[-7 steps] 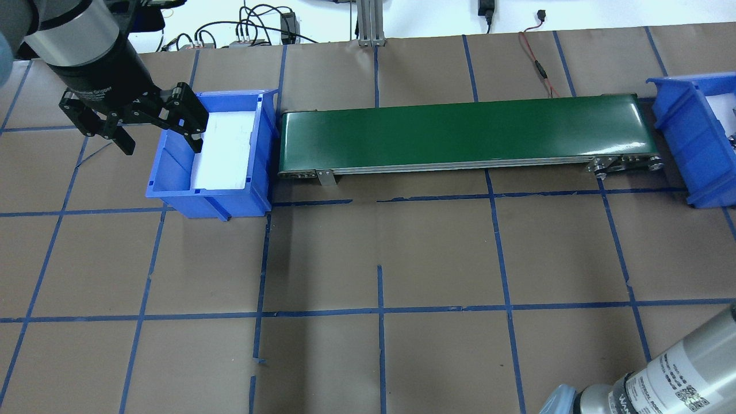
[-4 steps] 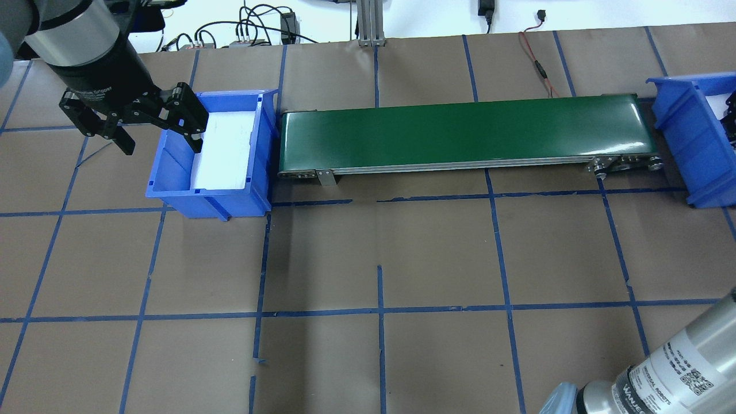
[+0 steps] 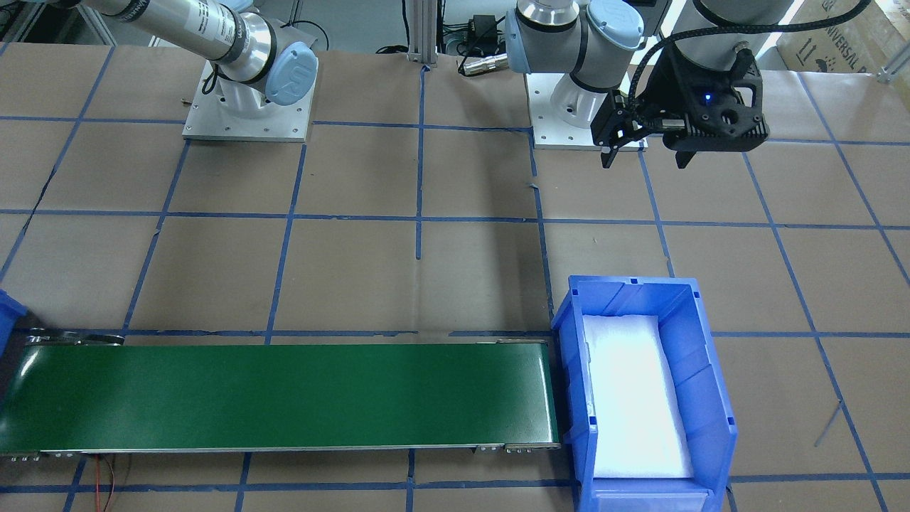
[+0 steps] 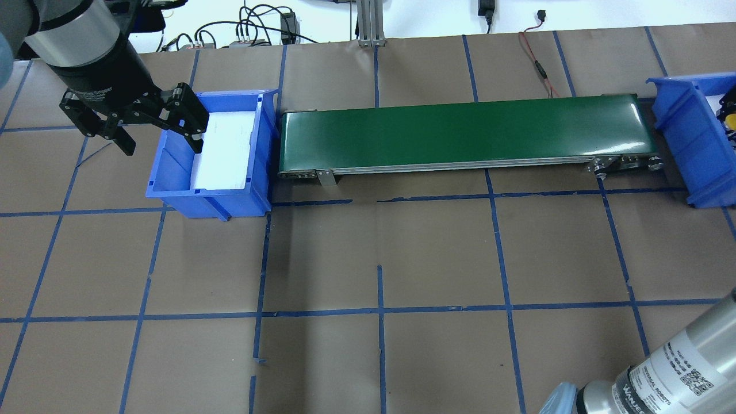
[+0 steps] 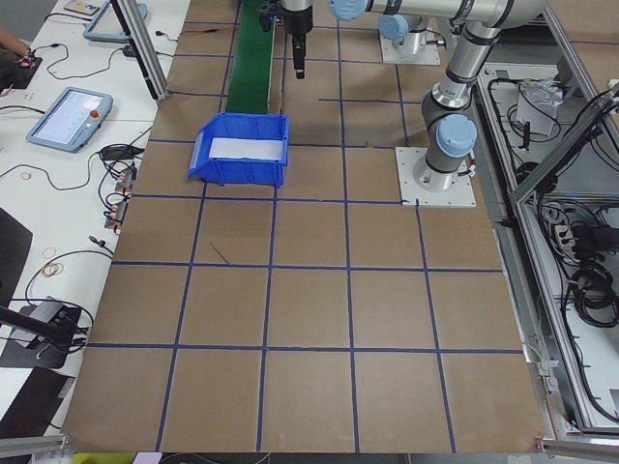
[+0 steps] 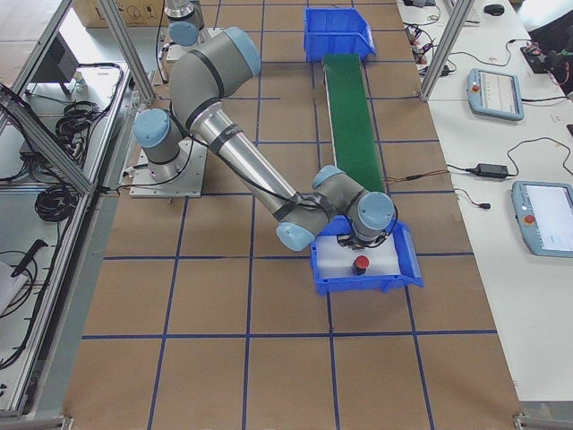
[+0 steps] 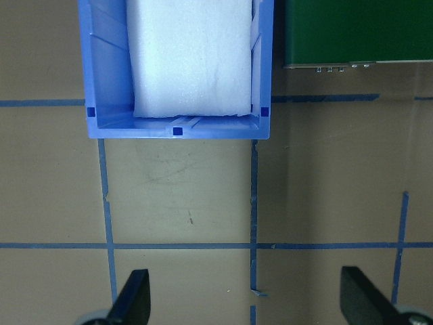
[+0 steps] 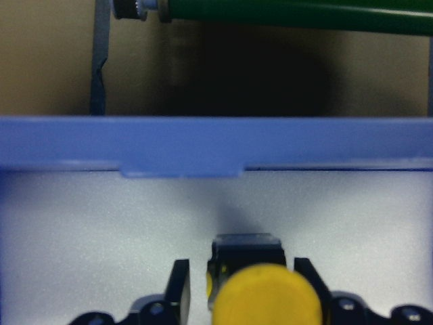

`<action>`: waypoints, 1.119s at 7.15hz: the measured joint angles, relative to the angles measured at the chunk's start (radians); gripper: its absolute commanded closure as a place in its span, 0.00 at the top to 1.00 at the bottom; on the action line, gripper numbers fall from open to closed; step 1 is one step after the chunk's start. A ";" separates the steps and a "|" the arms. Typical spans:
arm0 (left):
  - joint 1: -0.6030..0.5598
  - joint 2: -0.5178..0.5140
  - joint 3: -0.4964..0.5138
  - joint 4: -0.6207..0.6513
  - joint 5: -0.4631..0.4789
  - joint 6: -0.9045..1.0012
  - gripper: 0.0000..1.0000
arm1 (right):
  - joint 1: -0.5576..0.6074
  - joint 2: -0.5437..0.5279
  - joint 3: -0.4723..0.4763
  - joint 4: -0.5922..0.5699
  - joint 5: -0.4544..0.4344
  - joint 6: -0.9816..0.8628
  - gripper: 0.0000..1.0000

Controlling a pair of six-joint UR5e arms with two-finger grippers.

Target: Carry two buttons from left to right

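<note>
The blue bin (image 4: 684,126) on the robot's right runs off the overhead view's edge, where only a sliver of the yellow button (image 4: 732,121) shows. From the right wrist its cap is blurred and cropped below; whether the right gripper (image 8: 241,267) actually clamps it is unclear. The red button (image 6: 361,263) is tiny

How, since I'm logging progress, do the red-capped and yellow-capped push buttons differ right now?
The red-capped push button stands free on the white foam in the blue plastic bin; the yellow-capped push button is between the fingers of the right gripper. Their caps differ, red against yellow. Both are at the same bin.
</note>
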 measured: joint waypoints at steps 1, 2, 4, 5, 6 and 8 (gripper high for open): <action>0.000 0.000 0.000 0.000 0.000 0.000 1.00 | 0.000 -0.030 -0.001 0.012 -0.010 0.001 1.00; 0.000 0.000 0.000 0.000 0.001 0.000 1.00 | 0.000 -0.067 -0.002 0.040 -0.020 0.008 1.00; 0.000 0.000 0.000 0.000 0.001 0.000 1.00 | 0.012 -0.171 -0.004 0.128 -0.031 0.058 1.00; 0.000 0.000 0.000 0.000 0.001 0.000 1.00 | 0.034 -0.250 -0.004 0.175 -0.057 0.112 1.00; 0.000 0.000 0.001 0.000 0.001 0.000 1.00 | 0.067 -0.329 -0.001 0.226 -0.105 0.186 1.00; 0.000 0.001 0.000 0.000 0.001 0.000 1.00 | 0.133 -0.469 0.033 0.356 -0.193 0.455 1.00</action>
